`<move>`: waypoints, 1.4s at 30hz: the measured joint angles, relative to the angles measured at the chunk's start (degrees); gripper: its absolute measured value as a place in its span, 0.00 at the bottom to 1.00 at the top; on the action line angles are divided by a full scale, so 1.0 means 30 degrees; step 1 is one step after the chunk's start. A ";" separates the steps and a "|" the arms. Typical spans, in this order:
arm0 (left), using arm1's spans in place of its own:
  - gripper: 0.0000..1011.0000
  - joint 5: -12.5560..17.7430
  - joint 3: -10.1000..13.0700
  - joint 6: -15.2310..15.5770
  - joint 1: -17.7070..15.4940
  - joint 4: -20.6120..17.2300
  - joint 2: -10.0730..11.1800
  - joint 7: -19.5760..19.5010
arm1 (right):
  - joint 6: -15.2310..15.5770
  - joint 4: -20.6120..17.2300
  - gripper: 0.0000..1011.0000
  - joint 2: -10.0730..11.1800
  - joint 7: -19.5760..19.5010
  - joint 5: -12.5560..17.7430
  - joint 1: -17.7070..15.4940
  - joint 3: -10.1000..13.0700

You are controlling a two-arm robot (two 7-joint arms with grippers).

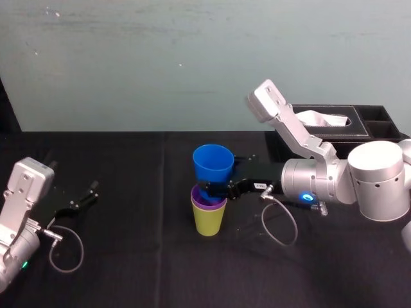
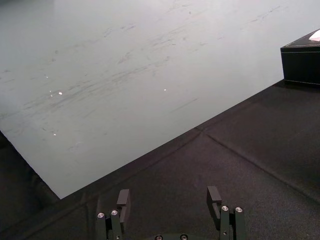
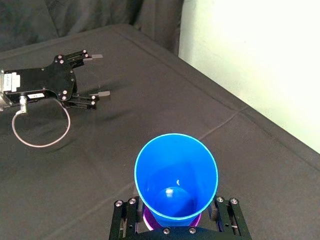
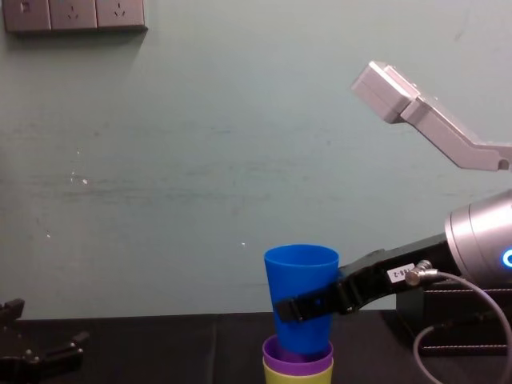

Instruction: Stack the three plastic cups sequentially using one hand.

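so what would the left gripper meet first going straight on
Likely the wall: ahead of the left gripper the way looks free over cloth; the tissue box sits off its line.

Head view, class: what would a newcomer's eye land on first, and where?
The blue cup, gripped by the right hand, sits partway inside the purple cup, which is nested in the yellow-green cup, at the centre of the black cloth. The left hand is open at the far left.

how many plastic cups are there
3, stacked mid-table: the yellow-green cup at the bottom, the purple cup nested in it, the blue cup topmost, clamped by the right gripper; the left gripper idles apart.
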 joint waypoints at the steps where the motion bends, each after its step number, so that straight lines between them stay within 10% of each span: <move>1: 0.99 0.0000 -0.0001 -0.0001 0.0000 0.0001 -0.0001 0.0000 | -0.0004 0.0040 0.70 -0.0021 -0.0001 0.0000 0.0021 -0.0021; 42: 0.99 0.0000 0.0000 0.0000 0.0000 0.0001 0.0000 0.0000 | -0.0350 0.0710 0.70 -0.0502 -0.0113 -0.0353 0.0027 -0.0238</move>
